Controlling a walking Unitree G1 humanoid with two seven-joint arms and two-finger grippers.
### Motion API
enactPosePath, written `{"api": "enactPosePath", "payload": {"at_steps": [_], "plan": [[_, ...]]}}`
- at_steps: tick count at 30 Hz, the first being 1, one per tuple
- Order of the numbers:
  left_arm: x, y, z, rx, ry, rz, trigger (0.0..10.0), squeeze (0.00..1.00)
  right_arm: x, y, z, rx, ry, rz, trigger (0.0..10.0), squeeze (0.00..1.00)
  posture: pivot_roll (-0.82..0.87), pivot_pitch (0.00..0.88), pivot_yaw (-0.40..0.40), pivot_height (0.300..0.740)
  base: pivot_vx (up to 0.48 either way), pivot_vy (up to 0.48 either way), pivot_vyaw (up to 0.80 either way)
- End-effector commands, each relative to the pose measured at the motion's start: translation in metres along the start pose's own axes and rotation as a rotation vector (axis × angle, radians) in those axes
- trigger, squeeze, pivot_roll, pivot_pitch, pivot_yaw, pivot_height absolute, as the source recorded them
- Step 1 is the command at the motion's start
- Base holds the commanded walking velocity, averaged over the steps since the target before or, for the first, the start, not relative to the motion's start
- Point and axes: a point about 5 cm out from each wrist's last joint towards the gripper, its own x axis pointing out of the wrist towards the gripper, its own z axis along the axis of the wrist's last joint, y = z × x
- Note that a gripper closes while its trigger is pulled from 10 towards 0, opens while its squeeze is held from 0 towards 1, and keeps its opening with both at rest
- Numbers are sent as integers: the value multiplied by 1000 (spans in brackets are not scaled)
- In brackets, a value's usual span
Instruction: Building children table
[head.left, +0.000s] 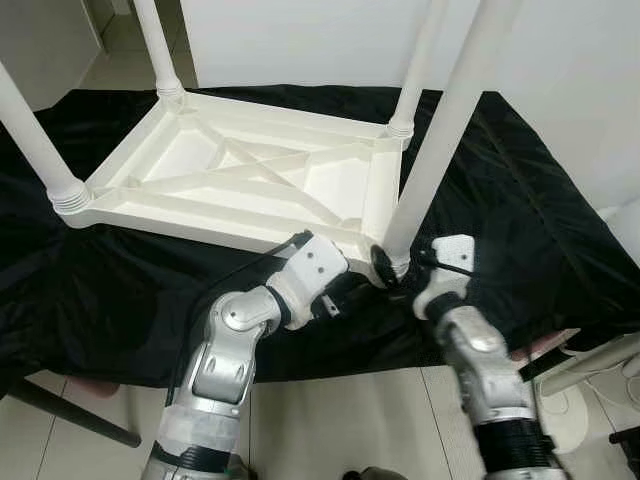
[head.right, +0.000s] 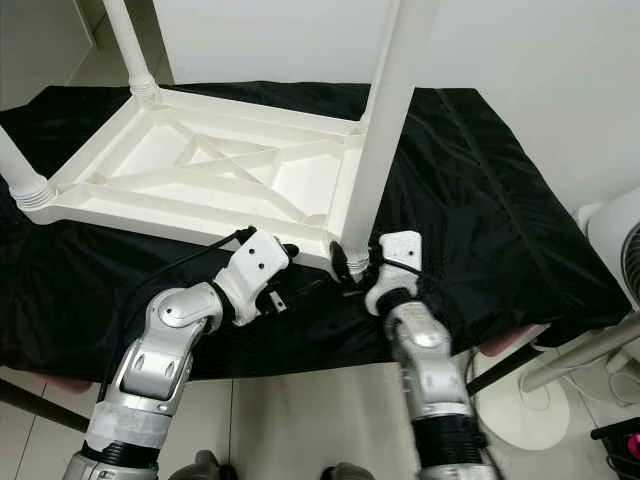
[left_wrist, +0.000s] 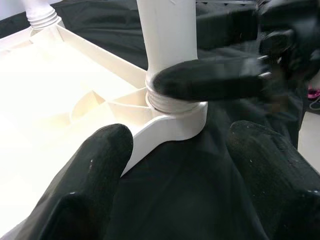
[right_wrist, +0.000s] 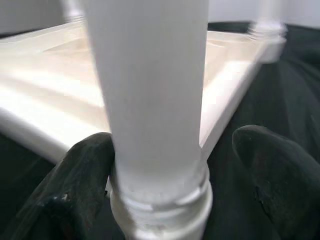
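Upturned white plastic kids' table (head.left: 240, 175) lies on black cloth (head.left: 520, 220). Right gripper (right_wrist: 165, 170) is spread around the base of the near white round leg (head.left: 440, 150), one finger touching. Left gripper (left_wrist: 170, 170) open beside the socket, holding nothing. Risk: leg looks tilted, may cross-thread or pop out

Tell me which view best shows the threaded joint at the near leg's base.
Left wrist view: the threaded joint sits sharp and central, one right gripper finger across it. Right wrist view shows it blurred and cropped; the eye views show it small, between both grippers.

Both end effectors (head.left: 385, 268) forward, fingers apart
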Motion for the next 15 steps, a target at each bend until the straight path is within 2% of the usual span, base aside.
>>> {"api": "enactPosePath", "payload": {"at_steps": [1,5,9,10,15], "plan": [[-2,6,0,-7,-1,140,10000,0,2,-1,1,0,-6,62,10000,0,-85,33,-13,740,0,0,0],[-5,3,3,-15,-21,72,10000,0,10,-11,14,-39,-19,162,10000,0,-107,40,-7,740,0,0,0],[-6,2,4,-16,-27,46,10000,0,13,-12,17,-56,-21,181,10000,0,-111,28,-10,740,0,0,0],[-8,-1,1,-9,-21,-5,10000,0,19,-13,20,-92,-11,240,10000,0,-112,27,-15,740,0,0,0],[-5,-2,1,-10,-17,-15,10000,0,26,-13,18,-107,13,297,10000,0,-97,37,-11,740,0,0,0]]}}
